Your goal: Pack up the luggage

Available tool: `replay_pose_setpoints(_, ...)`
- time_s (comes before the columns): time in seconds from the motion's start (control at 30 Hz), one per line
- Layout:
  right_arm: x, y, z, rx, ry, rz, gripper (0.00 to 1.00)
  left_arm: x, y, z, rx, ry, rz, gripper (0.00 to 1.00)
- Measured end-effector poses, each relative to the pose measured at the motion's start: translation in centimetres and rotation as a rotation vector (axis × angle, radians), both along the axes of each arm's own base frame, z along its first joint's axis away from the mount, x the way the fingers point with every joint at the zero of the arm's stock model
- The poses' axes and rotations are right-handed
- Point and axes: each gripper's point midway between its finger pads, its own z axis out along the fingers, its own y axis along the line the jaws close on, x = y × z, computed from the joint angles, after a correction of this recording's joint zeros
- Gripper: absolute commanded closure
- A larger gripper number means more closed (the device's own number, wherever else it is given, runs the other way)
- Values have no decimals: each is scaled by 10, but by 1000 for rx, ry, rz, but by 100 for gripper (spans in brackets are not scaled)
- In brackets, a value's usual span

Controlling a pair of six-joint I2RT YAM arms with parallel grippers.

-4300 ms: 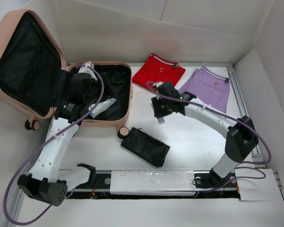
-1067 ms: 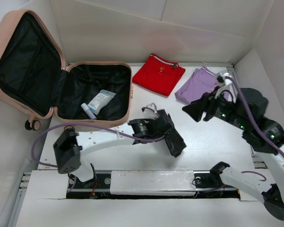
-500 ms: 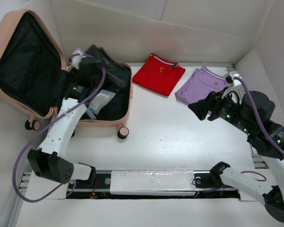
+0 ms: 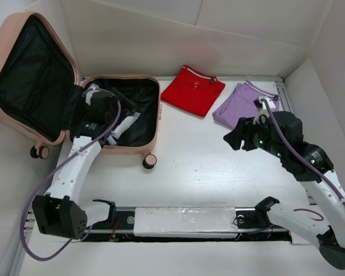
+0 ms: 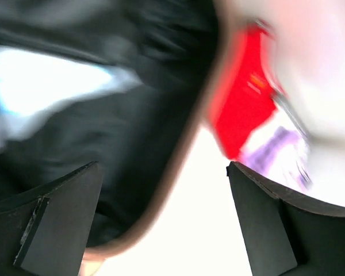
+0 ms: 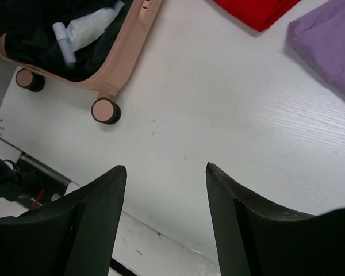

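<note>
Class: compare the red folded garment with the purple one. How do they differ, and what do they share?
Colour: the red garment is bright red; the purple garment is pale lilac. Place: the red garment lies nearer the luggage; the purple garment lies farther right. Both are folded flat, outside the luggage.

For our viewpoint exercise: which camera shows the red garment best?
Top external: the red garment lies whole and sharp. Left wrist shows it blurred; right wrist catches only a corner.
</note>
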Motion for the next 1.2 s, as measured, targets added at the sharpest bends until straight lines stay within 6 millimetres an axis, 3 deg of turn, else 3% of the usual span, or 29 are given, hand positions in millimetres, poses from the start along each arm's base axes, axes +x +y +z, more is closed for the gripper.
replay_pose_setpoints(0.07,4,-7,-2,-11,3,-34,36,-1,-43,19,-19,-45,-101,13)
replay_pose_setpoints(0.2,12,-23,-1,-19,-9,-112,37,10,-157,49,-59,-88,-321,16)
replay_pose_setpoints(0.27,13,-31,-1,-25,-9,-144,39,22,-205,48,-105,-91,-381,18)
replay_pose_setpoints(0.33,11,-36,-1,-28,-11,-163,39,35,-232,25,-143,-56,-389,19)
replay_pose_setpoints(0.43,3,-41,2,-17,-25,-168,39,62,-249,-34,-173,65,-328,19)
replay_pose_setpoints(0.53,-8,-41,-3,1,-26,-142,39,97,-270,-79,-202,147,-269,21)
replay_pose_setpoints(0.67,-19,-39,-14,10,-2,-109,39,133,-288,-117,-227,189,-174,21)
replay_pose_setpoints(0.77,-23,-38,-21,7,18,-92,39,139,-288,-135,-249,216,-91,24)
replay_pose_setpoints(0.97,-28,-37,-23,0,21,-74,39,155,-288,-147,-300,227,50,26)
replay_pose_setpoints(1.2,-31,-34,-24,-7,19,-48,39,168,-285,-173,-272,256,136,28)
